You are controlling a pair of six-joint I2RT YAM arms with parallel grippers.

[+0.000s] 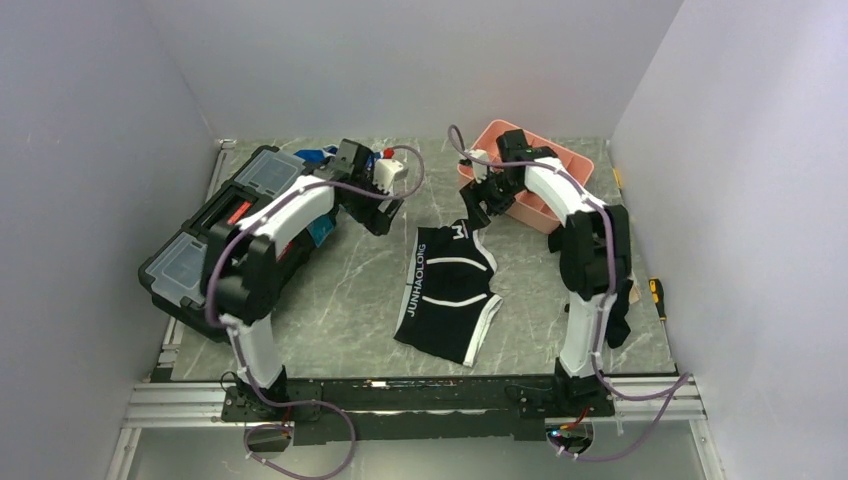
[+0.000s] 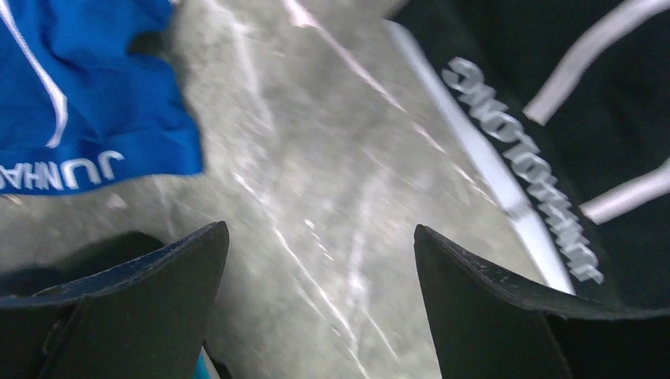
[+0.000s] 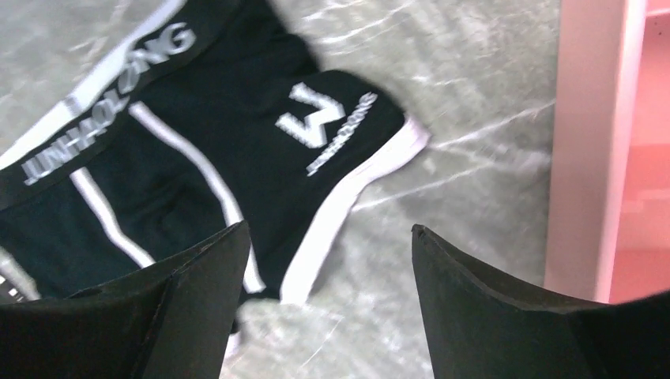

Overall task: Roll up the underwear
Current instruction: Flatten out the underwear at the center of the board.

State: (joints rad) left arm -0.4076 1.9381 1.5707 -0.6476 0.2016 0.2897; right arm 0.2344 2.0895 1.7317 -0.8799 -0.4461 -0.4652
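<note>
The underwear [image 1: 447,290] lies spread flat on the grey marbled table [image 1: 340,300] in the middle, black with white stripes and white lettering; it also shows as the underwear [image 2: 585,118] and the underwear [image 3: 197,134] in the wrist views. My left gripper [image 1: 385,218] hangs open just left of its far corner, over bare table, my left gripper [image 2: 320,237] holding nothing. My right gripper [image 1: 478,212] stands open above the far right corner, my right gripper [image 3: 330,237] empty over the white leg hem.
A pink tray [image 1: 530,175] stands at the back right, its wall [image 3: 585,142] close beside my right gripper. A black toolbox [image 1: 220,240] sits at the left. Blue briefs [image 2: 87,95] lie by the left gripper, near the toolbox.
</note>
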